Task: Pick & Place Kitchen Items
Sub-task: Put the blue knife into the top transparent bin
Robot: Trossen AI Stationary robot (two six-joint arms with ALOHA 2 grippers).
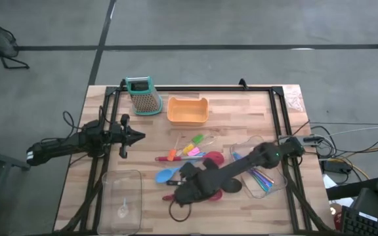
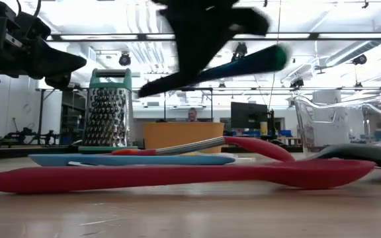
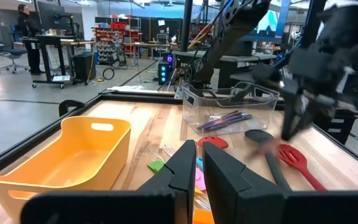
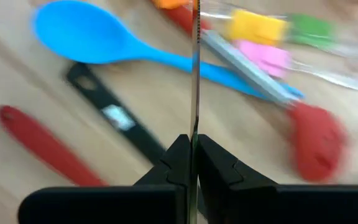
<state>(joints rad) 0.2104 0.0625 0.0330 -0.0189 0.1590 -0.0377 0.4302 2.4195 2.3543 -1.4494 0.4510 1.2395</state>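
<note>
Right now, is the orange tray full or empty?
Empty: the orange tray shows only its bare inside in the left wrist view; nothing lies in it from above either.

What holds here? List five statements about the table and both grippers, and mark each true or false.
1. The orange tray stands beside the box grater at the table's far edge. True.
2. The right gripper is empty. False: it is shut on a thin blue-handled piece of cutlery, held above the table.
3. The blue spoon lies inside the clear bin. False: it lies on the bare wood among the other utensils.
4. The left gripper hovers over the left part of the table with nothing in it. True.
5. The box grater lies flat on its side. False: it stands upright.
</note>
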